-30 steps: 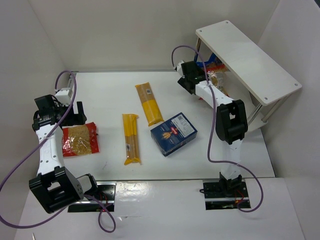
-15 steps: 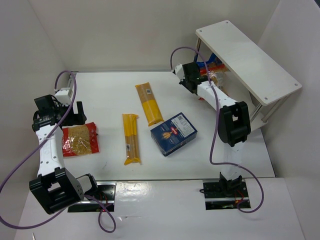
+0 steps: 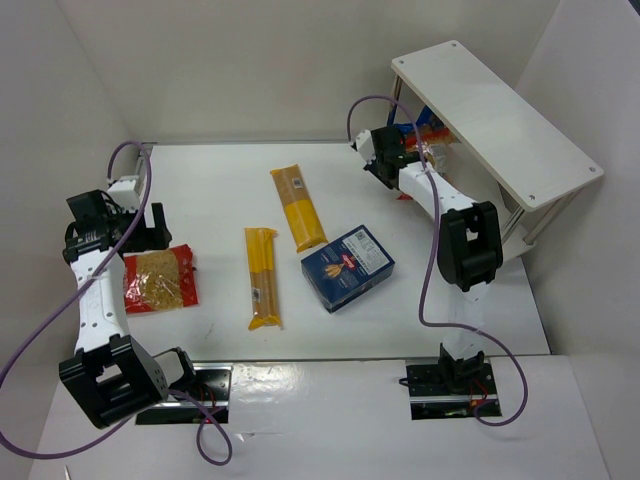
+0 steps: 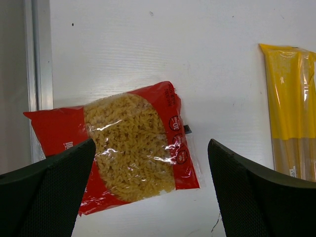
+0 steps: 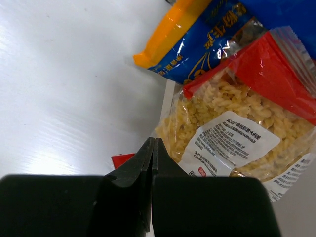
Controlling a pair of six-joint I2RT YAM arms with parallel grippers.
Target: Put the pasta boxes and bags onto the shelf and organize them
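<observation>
Top external: we are seeing the dark blue carton (image 3: 347,267) lying on the counter (image 3: 220,190) beside a spaghetti pack (image 3: 262,277), apart from the shelf (image 3: 500,110).

Left wrist: the left gripper (image 4: 151,143) is hanging wide open above a red-edged bag (image 4: 131,143).

Right wrist: the right gripper (image 5: 154,141) is pressing its jaws together, gripping nothing we can see, just beside a second red-edged bag (image 5: 237,123) and a blue-edged bag (image 5: 207,34).

Shelved bags (image 3: 433,155) mostly hidden under the shelf's top board (image 3: 495,110), blue-edged bag (image 5: 212,39) cut by the wrist view's top edge, spaghetti pack (image 4: 291,108) cropped at right.
</observation>
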